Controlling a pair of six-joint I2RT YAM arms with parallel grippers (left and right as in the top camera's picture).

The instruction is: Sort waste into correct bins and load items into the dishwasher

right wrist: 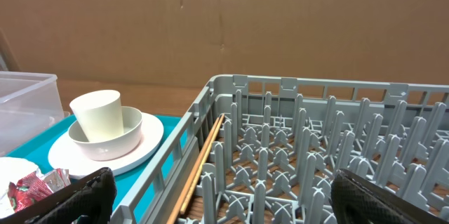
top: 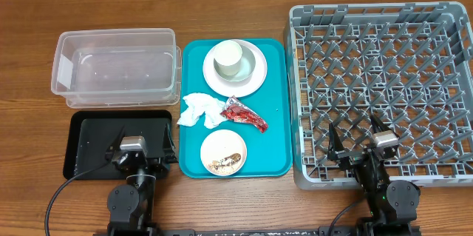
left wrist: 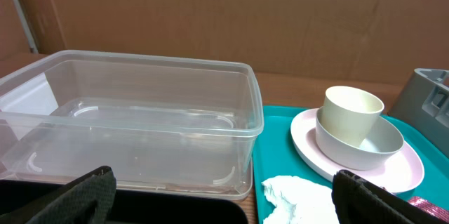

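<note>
On the teal tray lie a crumpled white napkin (top: 201, 110) (left wrist: 295, 196) and a red wrapper (top: 244, 113) (right wrist: 31, 185). Near its front edge is a small plate (top: 223, 151) with rice and brown bits. A cup (top: 230, 58) (left wrist: 353, 112) stands in a bowl (left wrist: 379, 147) on the large plate (top: 253, 79) (right wrist: 144, 143). The clear tub (top: 118, 67) (left wrist: 140, 119) and black tray (top: 89, 143) sit left. The grey rack (top: 384, 88) (right wrist: 316, 154) sits right. My left gripper (top: 139, 140) (left wrist: 221, 189) hangs open over the black tray. Over the rack's front edge my right gripper (top: 358, 136) (right wrist: 221, 185) is open.
The teal serving tray (top: 275, 118) lies between the bins and the rack. A thin wooden stick (right wrist: 203, 161) lies inside the rack along its left wall. A brown cardboard wall (left wrist: 210, 13) closes off the far side of the wooden table (top: 29, 14).
</note>
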